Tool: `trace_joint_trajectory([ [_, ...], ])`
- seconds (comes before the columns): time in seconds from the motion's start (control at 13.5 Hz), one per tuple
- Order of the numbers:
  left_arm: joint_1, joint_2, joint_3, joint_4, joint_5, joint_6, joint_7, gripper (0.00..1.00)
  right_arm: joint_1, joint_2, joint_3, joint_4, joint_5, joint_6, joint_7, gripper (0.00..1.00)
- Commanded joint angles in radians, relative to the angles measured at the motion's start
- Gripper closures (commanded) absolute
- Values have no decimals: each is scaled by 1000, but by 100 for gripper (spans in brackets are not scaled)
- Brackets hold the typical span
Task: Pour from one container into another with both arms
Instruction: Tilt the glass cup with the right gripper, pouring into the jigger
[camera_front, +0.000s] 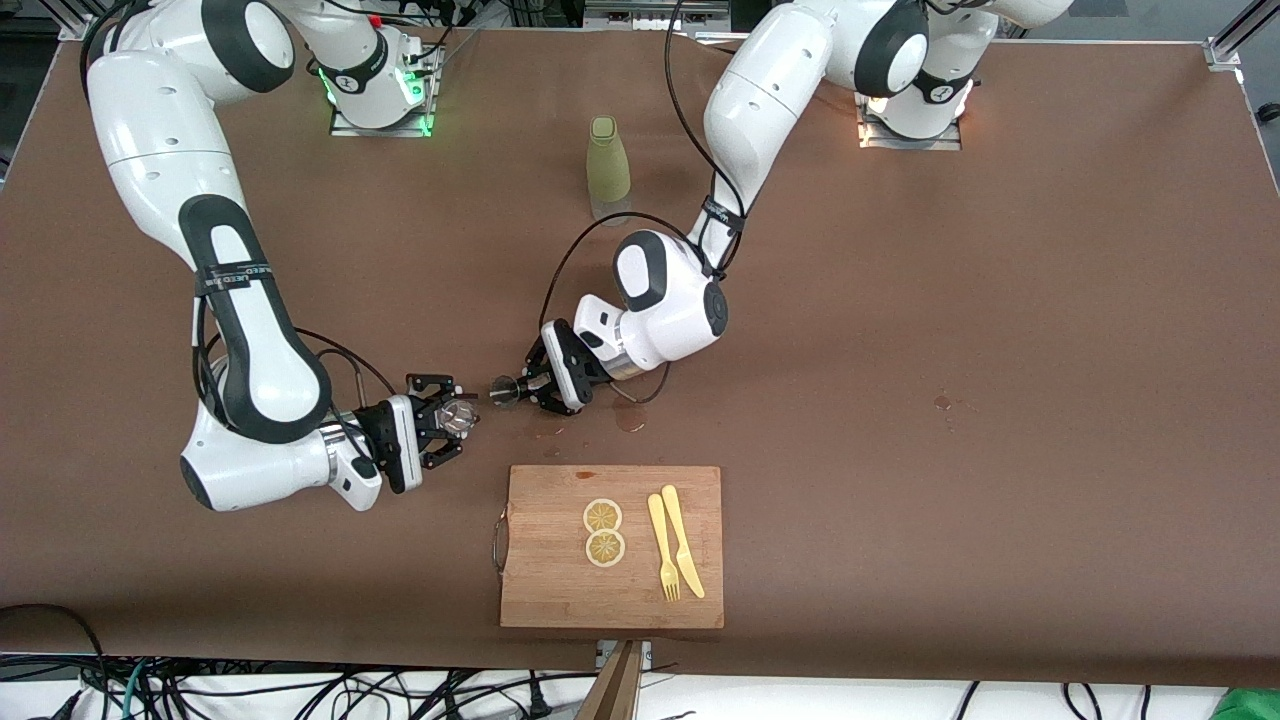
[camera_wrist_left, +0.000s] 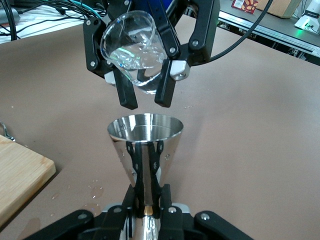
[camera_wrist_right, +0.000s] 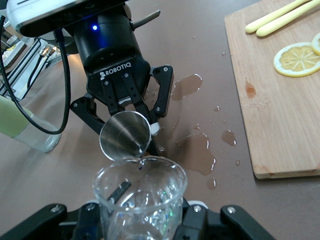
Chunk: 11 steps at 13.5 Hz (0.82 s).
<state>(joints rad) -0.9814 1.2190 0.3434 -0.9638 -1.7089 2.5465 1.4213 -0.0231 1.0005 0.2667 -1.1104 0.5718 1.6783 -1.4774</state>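
Observation:
My left gripper (camera_front: 522, 390) is shut on the narrow waist of the small silver jigger (camera_front: 505, 392). The jigger lies tipped on its side over the table's middle, its open mouth (camera_wrist_left: 145, 127) toward the glass. My right gripper (camera_front: 455, 420) is shut on the small clear glass (camera_front: 461, 417), held right beside the jigger, rim almost at the jigger's mouth. In the right wrist view the glass (camera_wrist_right: 140, 197) sits between my fingers and the jigger (camera_wrist_right: 125, 135) hangs just above its rim. A little clear liquid shows in the glass (camera_wrist_left: 132, 55).
A tall olive-green bottle (camera_front: 608, 168) stands nearer the robots' bases. A wooden cutting board (camera_front: 560, 580) lies nearer the front camera, bearing two lemon slices (camera_front: 603, 516), a yellow fork (camera_front: 662, 550) and a knife (camera_front: 683, 545). Wet patches (camera_front: 628, 420) mark the table under the left gripper.

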Motion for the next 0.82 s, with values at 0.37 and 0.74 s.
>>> trace_joint_trajectory([
  [0.37,3,28,20,56,-21,9,-13,100,22,-8,25,6,-50,-14,42,63],
  [0.74,9,28,19,57,-21,9,-13,100,34,-10,26,14,-70,-14,60,63],
])
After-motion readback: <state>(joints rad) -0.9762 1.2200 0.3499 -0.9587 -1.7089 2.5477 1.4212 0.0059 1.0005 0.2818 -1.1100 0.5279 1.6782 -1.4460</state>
